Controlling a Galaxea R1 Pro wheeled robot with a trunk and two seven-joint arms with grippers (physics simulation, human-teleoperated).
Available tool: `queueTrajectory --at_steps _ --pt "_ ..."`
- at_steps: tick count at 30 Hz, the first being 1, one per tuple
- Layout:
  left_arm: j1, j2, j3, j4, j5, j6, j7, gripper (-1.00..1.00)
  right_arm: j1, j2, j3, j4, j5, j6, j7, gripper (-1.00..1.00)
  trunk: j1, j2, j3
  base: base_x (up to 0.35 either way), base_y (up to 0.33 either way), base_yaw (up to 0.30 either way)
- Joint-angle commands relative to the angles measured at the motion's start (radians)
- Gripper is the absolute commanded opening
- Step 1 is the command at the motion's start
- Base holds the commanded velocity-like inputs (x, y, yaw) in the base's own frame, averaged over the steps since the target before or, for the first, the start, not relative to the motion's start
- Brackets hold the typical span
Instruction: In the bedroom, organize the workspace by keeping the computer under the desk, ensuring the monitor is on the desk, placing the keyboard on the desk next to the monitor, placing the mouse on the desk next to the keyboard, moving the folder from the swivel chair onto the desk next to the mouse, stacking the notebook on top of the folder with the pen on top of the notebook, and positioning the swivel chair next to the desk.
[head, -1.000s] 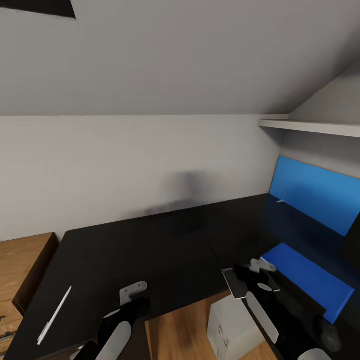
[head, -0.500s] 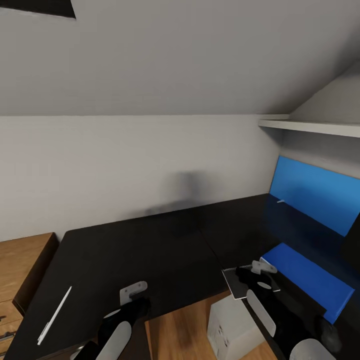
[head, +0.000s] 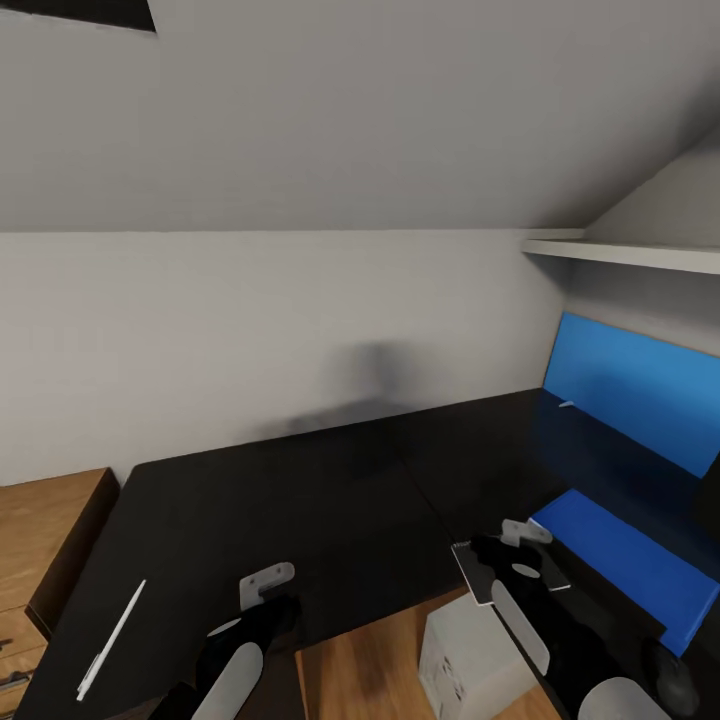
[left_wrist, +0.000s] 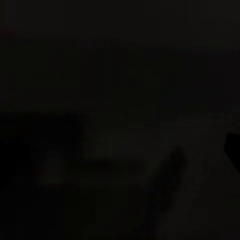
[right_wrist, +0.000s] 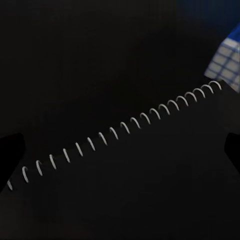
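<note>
The black spiral notebook lies at the inner edge of the black desk, one corner past the edge. My right gripper hovers just over it, open. In the right wrist view the notebook's wire spiral runs between the two fingertips, which sit far apart. The blue folder lies flat on the desk right beside that gripper. A white pen lies at the desk's near left. My left gripper hangs open over the desk's front edge. The mouse rests at the bottom right.
The white computer case stands on the wooden floor under the desk. A wooden drawer unit is at the left. A blue panel leans on the right wall below a white shelf.
The head view has shifted slightly. My right gripper has crept a little across the notebook, which stays put on the desk. The left arm has not moved.
</note>
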Motion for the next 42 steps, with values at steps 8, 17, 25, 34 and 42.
queueTrajectory --at_steps 8,17,25,34,42 --pt "-0.001 0.001 -0.002 -0.001 0.007 0.002 0.011 1.00 -0.001 -0.002 0.005 -0.002 0.001 0.004 -0.009 1.00 0.000 -0.001 -0.001 0.131 0.001 0.000" --pt "-0.001 0.001 -0.002 0.000 0.007 0.002 0.009 1.00 -0.001 -0.001 0.005 -0.001 0.001 -0.022 -0.009 1.00 0.000 -0.001 -0.001 0.040 0.000 0.000" --pt "-0.001 0.001 -0.002 -0.001 0.006 0.003 0.011 1.00 -0.001 -0.001 0.005 -0.001 0.001 -0.024 -0.010 1.00 0.000 -0.001 -0.005 0.001 0.000 0.000" --pt "-0.001 0.001 -0.002 -0.001 0.006 0.003 0.011 1.00 -0.001 -0.001 0.002 0.000 0.000 -0.023 -0.011 1.00 0.000 -0.001 -0.017 0.000 0.000 0.000" --pt "-0.001 0.001 -0.002 -0.001 0.006 0.003 0.010 1.00 -0.001 -0.002 0.001 0.000 0.000 -0.023 -0.012 1.00 0.000 -0.001 -0.028 0.000 0.000 0.000"
